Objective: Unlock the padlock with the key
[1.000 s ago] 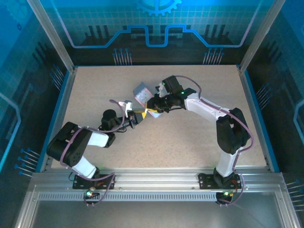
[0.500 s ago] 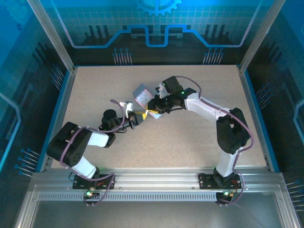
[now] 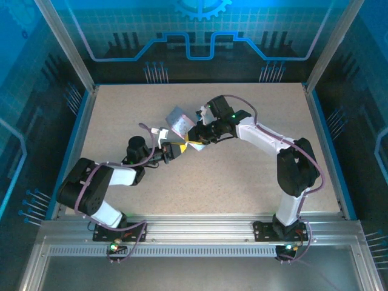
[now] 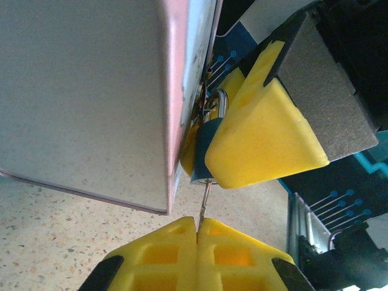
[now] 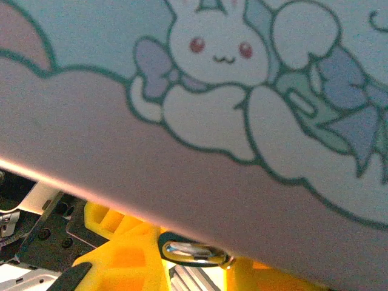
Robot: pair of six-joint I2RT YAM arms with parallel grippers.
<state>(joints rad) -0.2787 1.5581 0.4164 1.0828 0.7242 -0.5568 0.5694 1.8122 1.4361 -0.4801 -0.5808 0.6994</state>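
In the left wrist view my left gripper (image 4: 197, 227) is shut on the key (image 4: 206, 203). The thin shaft rises from between the yellow pads, and its tip meets the underside of the small blue padlock (image 4: 205, 151). My right gripper's yellow fingers (image 4: 260, 139) clamp the padlock body from both sides. In the right wrist view the padlock's metal shackle (image 5: 194, 251) shows between the fingers of the right gripper (image 5: 194, 270), tight against the cartoon tin (image 5: 230, 91). From above, the left gripper (image 3: 171, 150) and right gripper (image 3: 193, 141) meet tip to tip just below the tin (image 3: 179, 119).
The pale tin (image 4: 91, 91) hangs beside the padlock, tilted up off the speckled table (image 3: 242, 176). Blue walls and metal posts fence the table at the back, left and right. The aluminium rail (image 3: 200, 233) carrying both arm bases runs along the near edge.
The left arm's wrist has shifted slightly left and away, and the right wrist has edged up a little. The tin has tipped slightly. Both grips are unchanged.
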